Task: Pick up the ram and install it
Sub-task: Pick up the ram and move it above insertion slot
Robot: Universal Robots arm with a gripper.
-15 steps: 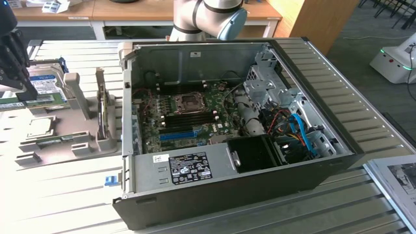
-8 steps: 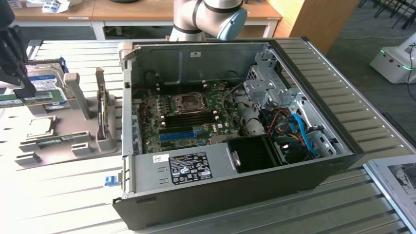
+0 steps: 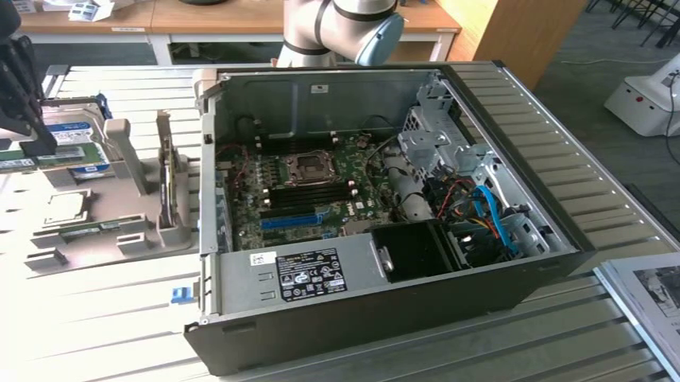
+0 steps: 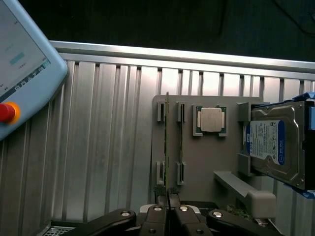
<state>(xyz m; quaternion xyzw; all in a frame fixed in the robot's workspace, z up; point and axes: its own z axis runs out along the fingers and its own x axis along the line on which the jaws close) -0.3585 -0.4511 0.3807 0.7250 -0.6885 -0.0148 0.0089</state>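
We see the jaws clenched on the ram, held edge-on over the grey holder tray on the bench, near the CPU and hard drive, well apart from the open computer case.

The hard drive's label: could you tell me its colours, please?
Blue and white label; clearest in wrist view.

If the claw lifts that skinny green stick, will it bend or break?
It is probably stiff: the ram looks dead straight where the claw pinches it. It is likely light, being so thin seen edge-on. It may be fragile, since so thin a board could crack if twisted.
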